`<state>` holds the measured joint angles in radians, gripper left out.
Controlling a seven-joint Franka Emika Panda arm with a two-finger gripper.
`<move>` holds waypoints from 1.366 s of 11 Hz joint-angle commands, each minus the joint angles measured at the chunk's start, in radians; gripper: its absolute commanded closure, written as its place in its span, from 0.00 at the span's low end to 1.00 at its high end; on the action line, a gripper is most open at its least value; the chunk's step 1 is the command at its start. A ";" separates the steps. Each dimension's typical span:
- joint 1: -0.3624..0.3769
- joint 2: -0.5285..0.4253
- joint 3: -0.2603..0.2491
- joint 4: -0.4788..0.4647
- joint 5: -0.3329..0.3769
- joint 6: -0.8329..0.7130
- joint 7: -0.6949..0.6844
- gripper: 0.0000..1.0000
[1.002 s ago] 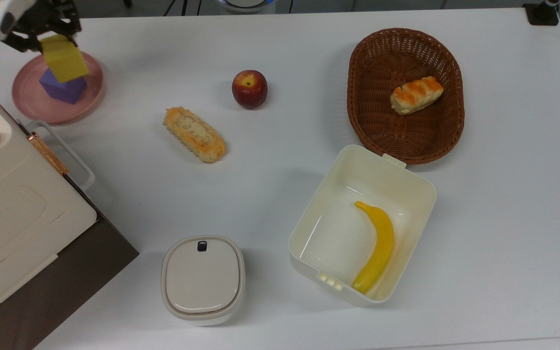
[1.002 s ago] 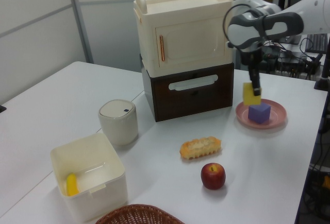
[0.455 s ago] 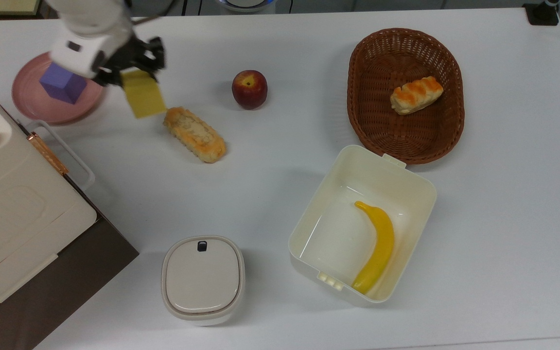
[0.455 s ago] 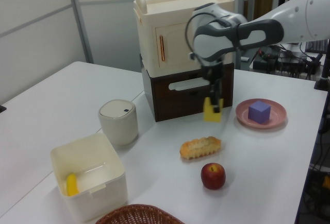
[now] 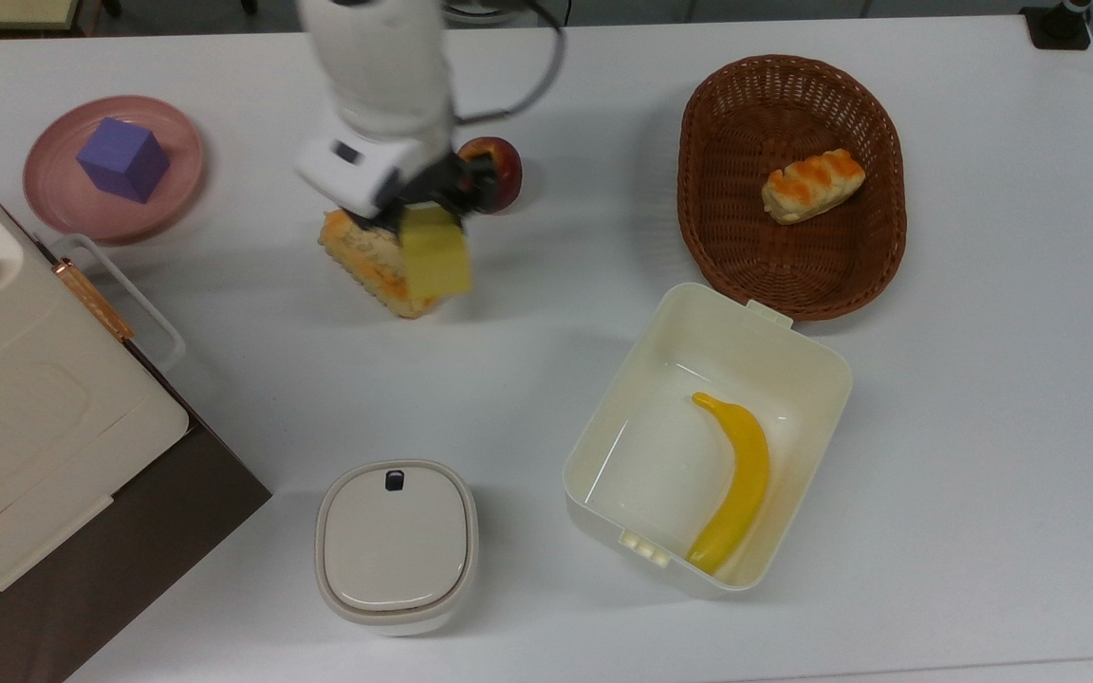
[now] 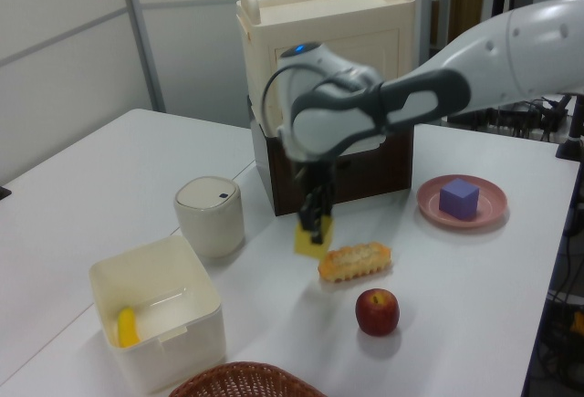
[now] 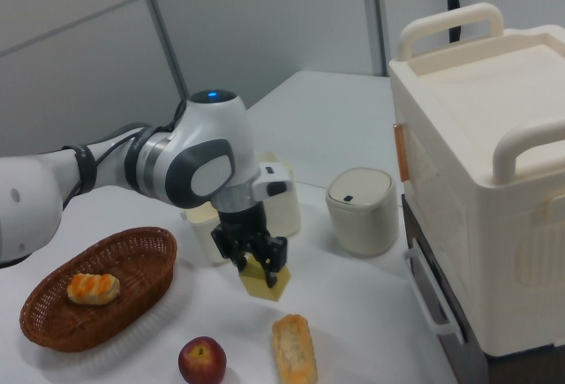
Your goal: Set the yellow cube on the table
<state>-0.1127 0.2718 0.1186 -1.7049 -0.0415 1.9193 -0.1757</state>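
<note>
Above the table (image 5: 546, 360), the gripper (image 5: 425, 211) clamps the plain matte yellow cube (image 5: 434, 253).

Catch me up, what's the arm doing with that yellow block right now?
The Panda arm's gripper is shut on the yellow cube and holds it in the air above the table, beside the long bread roll in the left view. The cube is not set down yet. The purple cube sits alone on the pink plate. The apple, the basket and the open box holding the banana lie untouched.
</note>
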 commanded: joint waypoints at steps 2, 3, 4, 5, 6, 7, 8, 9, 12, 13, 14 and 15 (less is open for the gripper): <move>0.119 0.063 -0.019 0.004 -0.003 0.075 0.188 0.16; 0.120 0.061 -0.019 0.004 -0.004 0.073 0.211 0.00; 0.122 0.057 -0.019 0.016 -0.006 0.070 0.220 0.00; 0.122 0.050 -0.019 0.034 -0.008 0.063 0.225 0.00; 0.123 0.026 -0.019 0.042 -0.008 0.060 0.243 0.00; 0.122 -0.014 -0.020 0.040 -0.008 0.053 0.258 0.00; 0.120 -0.057 -0.025 0.042 -0.009 0.008 0.262 0.00; 0.116 -0.104 -0.025 0.047 -0.009 -0.047 0.260 0.00; 0.110 -0.201 -0.028 0.047 -0.008 -0.179 0.262 0.00; 0.105 -0.229 -0.031 0.047 -0.008 -0.222 0.262 0.00; 0.085 -0.255 -0.031 0.047 -0.008 -0.267 0.256 0.00; 0.065 -0.278 -0.030 0.047 -0.008 -0.298 0.246 0.00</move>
<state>-0.0159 0.0633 0.0946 -1.6280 -0.0444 1.6869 0.0672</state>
